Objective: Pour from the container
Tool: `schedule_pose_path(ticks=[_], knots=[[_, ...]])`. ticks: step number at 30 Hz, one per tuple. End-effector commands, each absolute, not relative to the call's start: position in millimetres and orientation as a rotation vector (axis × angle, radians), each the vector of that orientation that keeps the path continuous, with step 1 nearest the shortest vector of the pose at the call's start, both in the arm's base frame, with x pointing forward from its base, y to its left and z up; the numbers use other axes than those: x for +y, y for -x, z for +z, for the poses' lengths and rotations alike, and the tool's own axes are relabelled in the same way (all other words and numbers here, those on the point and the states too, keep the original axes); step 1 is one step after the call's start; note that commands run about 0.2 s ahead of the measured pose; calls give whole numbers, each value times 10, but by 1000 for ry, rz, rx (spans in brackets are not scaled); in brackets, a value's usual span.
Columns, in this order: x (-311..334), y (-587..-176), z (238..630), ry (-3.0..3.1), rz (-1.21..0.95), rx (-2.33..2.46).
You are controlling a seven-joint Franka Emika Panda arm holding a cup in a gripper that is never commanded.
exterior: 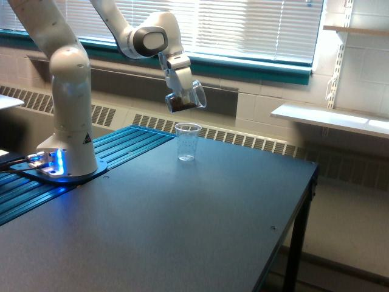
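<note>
My gripper [182,91] is shut on the container [187,98], a small clear plastic cup held tilted in the air, its mouth toward the exterior view's right. Dark brown contents lie in its lower part. It hangs above and slightly left of a second clear cup [187,142] with faint markings, which stands upright on the dark table [182,225]. There is a clear gap between the two cups.
The arm's white base [67,164] stands at the exterior view's left on a blue ribbed platform [121,146]. The table's edge [292,219] drops off at the right. A window with blinds [243,24] and white shelves [328,118] lie behind.
</note>
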State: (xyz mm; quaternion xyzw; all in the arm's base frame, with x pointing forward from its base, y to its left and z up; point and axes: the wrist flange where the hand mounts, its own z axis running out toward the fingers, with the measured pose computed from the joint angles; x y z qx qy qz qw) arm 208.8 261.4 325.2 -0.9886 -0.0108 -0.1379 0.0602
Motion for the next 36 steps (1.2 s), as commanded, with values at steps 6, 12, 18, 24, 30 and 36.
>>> schedule_pose_path(ticks=[6, 12, 18, 24, 30, 36], knots=[[2599, -1883, 3131, 3034, -342, 12], [2629, -1828, 3099, 3040, -320, 44], [2661, -1773, 3054, 3042, -288, 88], [2731, -1736, 3050, 3037, -275, 121], [2802, -1720, 3054, 3033, -262, 161], [2845, -1741, 3055, 3032, -255, 210]])
